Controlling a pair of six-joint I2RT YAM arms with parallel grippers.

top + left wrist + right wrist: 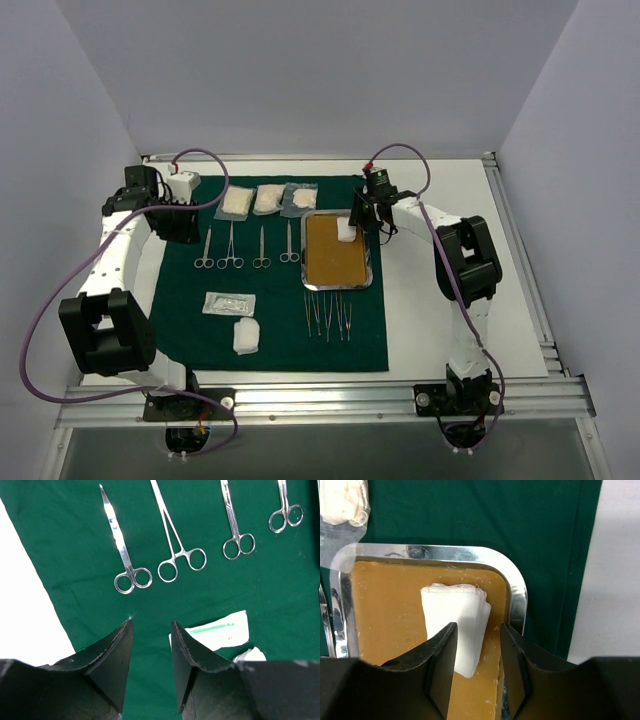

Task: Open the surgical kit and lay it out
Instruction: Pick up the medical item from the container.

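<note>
The dark green drape (270, 290) lies spread flat. On it stand the steel tray (338, 285), a row of ring-handled clamps (232, 247) and several tweezers (328, 315). A folded white gauze pad (452, 612) lies in the tray's far right corner (515, 585). My right gripper (477, 627) hovers just over that pad, open, with the pad's edge between the fingers. My left gripper (151, 625) is open and empty over the drape's left part, just short of the clamps' rings (132, 579). Both grippers show from above, the left one (180, 222) and the right one (367, 215).
Three clear packets of gauze (268, 198) lie along the drape's far edge. A flat packet (228, 303) and a second gauze pad (246, 336) lie at the front left, both also in the left wrist view (220, 630). Bare white table (450, 200) flanks the drape.
</note>
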